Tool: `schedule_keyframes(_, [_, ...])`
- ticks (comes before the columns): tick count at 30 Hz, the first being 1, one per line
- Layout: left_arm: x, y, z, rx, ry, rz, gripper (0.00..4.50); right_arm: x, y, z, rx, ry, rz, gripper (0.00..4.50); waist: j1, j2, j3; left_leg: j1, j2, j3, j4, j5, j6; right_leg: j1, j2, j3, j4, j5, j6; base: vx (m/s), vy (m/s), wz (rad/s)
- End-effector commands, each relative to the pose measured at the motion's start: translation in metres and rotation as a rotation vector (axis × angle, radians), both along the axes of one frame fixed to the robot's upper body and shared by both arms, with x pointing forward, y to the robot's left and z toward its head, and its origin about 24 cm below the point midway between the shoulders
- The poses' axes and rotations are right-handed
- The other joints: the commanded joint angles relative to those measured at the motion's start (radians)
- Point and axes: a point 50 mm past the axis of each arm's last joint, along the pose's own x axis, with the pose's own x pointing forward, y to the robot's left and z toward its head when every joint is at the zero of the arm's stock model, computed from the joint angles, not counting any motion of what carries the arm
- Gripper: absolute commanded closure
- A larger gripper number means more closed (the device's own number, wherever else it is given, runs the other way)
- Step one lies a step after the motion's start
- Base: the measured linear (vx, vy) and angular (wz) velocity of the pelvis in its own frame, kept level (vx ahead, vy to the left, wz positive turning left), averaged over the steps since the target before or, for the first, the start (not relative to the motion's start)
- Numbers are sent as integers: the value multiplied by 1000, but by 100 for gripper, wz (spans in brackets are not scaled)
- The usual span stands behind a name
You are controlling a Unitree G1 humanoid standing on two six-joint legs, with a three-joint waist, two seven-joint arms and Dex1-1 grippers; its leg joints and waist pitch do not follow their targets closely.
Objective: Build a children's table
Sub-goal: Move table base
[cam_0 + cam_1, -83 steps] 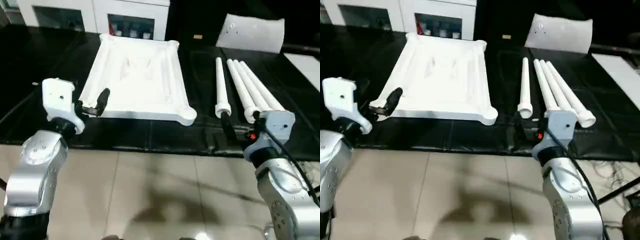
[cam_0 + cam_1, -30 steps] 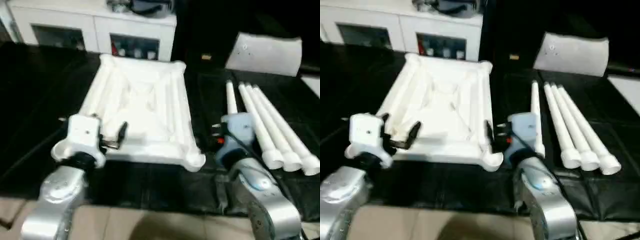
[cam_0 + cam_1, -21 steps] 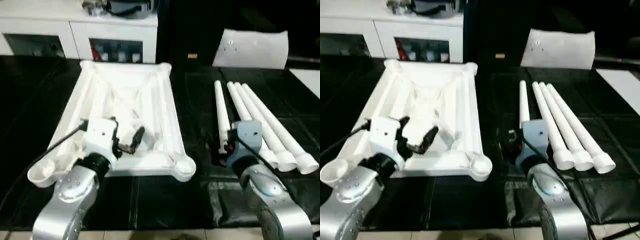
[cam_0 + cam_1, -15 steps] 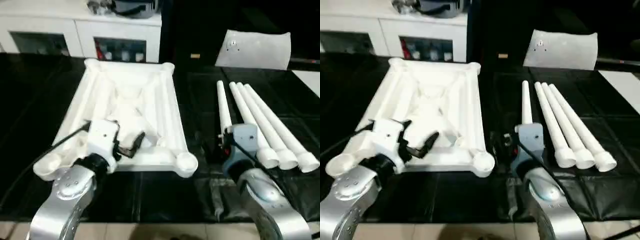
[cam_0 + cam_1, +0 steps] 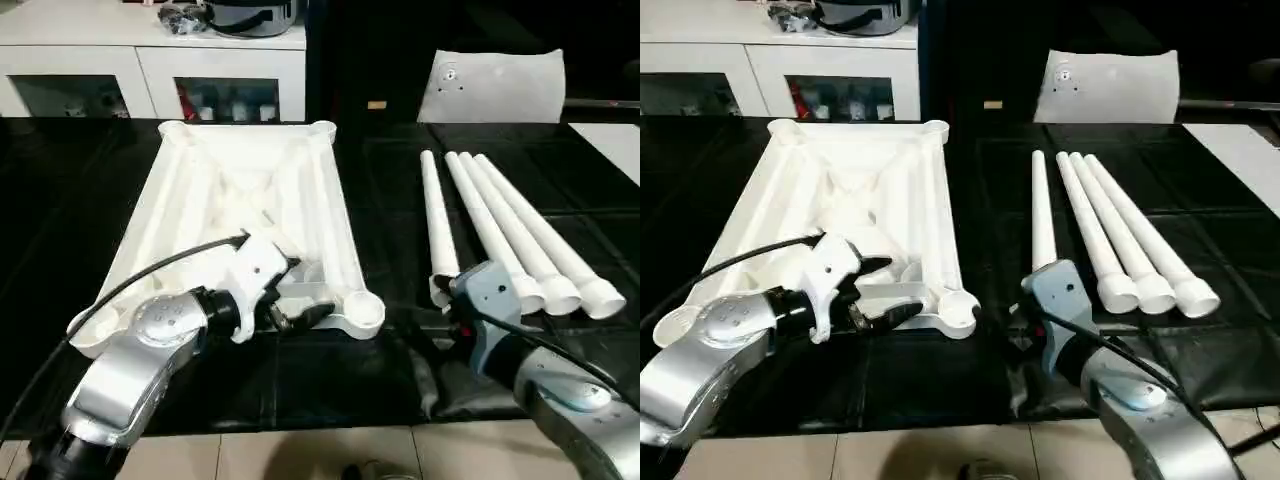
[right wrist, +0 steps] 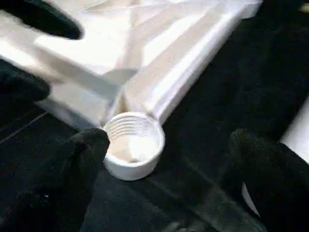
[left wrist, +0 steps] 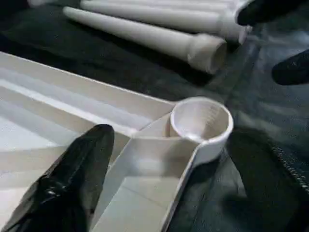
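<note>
Tabletop [image 5: 240,200] corner btwn L gripper [image 5: 295,295] fingers

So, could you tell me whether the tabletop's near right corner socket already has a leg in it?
Empty: the corner socket shows its bare threaded inside; all four legs lie beside the tabletop.

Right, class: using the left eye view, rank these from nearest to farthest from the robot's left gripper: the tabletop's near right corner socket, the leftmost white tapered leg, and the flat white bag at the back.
1. The round near right corner socket of the white ribbed plastic tabletop, just right of the left gripper.
2. The leftmost white tapered leg, further right.
3. The flat white bag, far back right.
</note>
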Motion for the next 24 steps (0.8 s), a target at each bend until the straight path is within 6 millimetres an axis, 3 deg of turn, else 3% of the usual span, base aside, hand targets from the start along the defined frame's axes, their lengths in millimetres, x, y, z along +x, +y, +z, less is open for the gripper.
schedule_keyframes(1, [2,0,1,13,7,-65,68,1,-1,7,4,-9,35,0,9,4,-49,-28,62,-13,-103,-102,72,50,-70,53,-75,-360,-155,0,0,0])
schedule_keyframes(6, [5,3,-5,82,85,-177,108,0,-2,11,-10,-11,97,0,21,3,-56,-27,64,-3,-97,2,80,59,-77,57,-60,-251,-214,0,0,0])
schedule_keyframes(7, [7,3,-6,91,89,-182,118,0,-2,12,-12,-20,105,0,21,-2,-57,-29,64,-2,-96,16,83,62,-77,57,-60,-244,-216,0,0,0])
schedule_keyframes(10, [12,3,-8,112,98,-205,134,-4,-1,12,1,9,145,0,33,-1,-59,-29,66,-1,-96,67,91,64,-78,54,-55,-213,-220,0,0,0])
schedule_keyframes(12, [14,2,-8,114,112,-220,164,-8,0,13,14,34,185,0,37,-1,-58,-29,69,0,-98,65,85,66,-78,53,-53,-218,-219,0,0,0])
schedule_keyframes(13, [16,2,-9,128,117,-230,169,-10,1,13,22,48,215,0,39,6,-57,-27,70,-1,-99,49,80,66,-79,53,-55,-235,-216,0,0,0])
schedule_keyframes(19, [23,3,-15,199,118,-252,232,-19,4,12,28,92,286,0,39,1,-53,-30,72,4,-106,-31,49,64,-77,54,-70,-345,-174,0,0,0])
schedule_keyframes(24, [25,4,-21,258,122,-278,262,-22,4,9,15,118,298,0,40,2,-53,-31,72,4,-107,-38,41,64,-79,55,-74,-362,-161,0,0,0])
